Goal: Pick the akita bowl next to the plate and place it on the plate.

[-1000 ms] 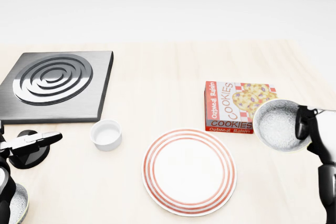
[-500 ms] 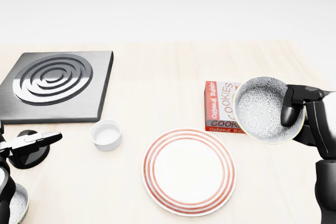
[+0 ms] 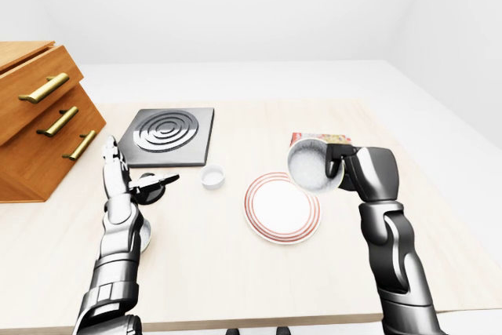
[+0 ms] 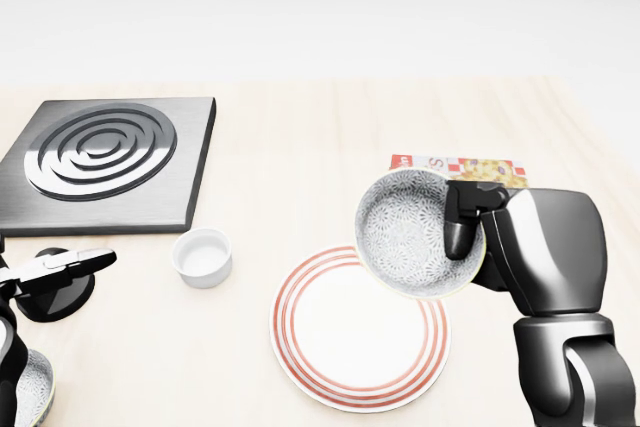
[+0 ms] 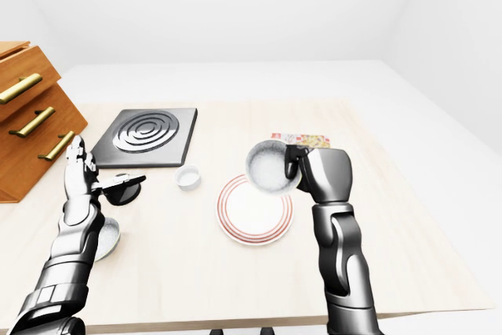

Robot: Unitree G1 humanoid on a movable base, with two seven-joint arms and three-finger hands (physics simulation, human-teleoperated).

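The akita bowl point(image 4: 408, 235), white with a fine grey pattern inside, hangs in the air, tipped so that its opening faces left and towards the camera. My right hand point(image 4: 462, 229) is shut on its right rim, thumb inside the bowl. In the head view the bowl overlaps the upper right rim of the red-ringed white plate point(image 4: 345, 339), which lies flat on the wooden table. My left hand point(image 3: 129, 174) is held up open at the left, fingers spread, holding nothing.
A cookie box point(image 4: 478, 168) lies behind my right hand. A small white ramekin point(image 4: 203, 256) stands left of the plate. A stove plate point(image 4: 105, 161) sits at upper left, with a black disc point(image 4: 57, 294) and a second patterned bowl point(image 5: 107, 238) under my left arm. Wooden drawers point(image 3: 39, 111) stand at far left.
My right hand has carried the bowl leftward, from beside the cookie box to over the plate's upper right rim, tipping it further. The left arm has barely moved.
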